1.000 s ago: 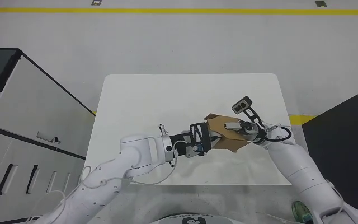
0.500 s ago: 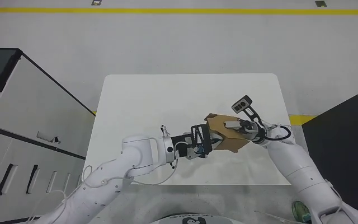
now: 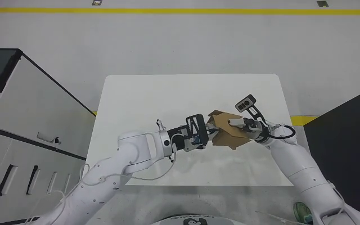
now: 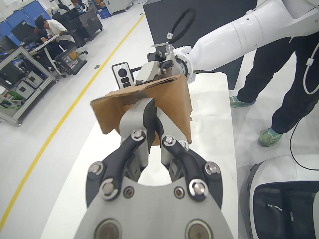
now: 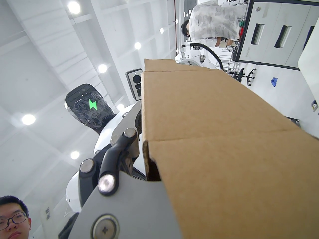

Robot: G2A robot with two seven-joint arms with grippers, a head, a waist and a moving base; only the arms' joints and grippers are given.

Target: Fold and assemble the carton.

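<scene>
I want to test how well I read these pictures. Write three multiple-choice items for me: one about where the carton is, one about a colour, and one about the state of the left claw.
1. Where is the carton?
A. Flat on the floor
B. Between the left claw and the right claw, over the table
C. On top of a cabinet

2. What colour is the line on the floor?
A. Red
B. Blue
C. Yellow

3. In what state is the left claw?
A. Shut on the carton
B. Wide open, holding nothing
C. Lying flat on the table

Answers:
1. B: the top view shows each arm's claw at one end of the carton, above the white top.
2. C: the stripe across the grey floor is yellow.
3. A: the left wrist view shows its fingers pinched on a cardboard panel.
</scene>
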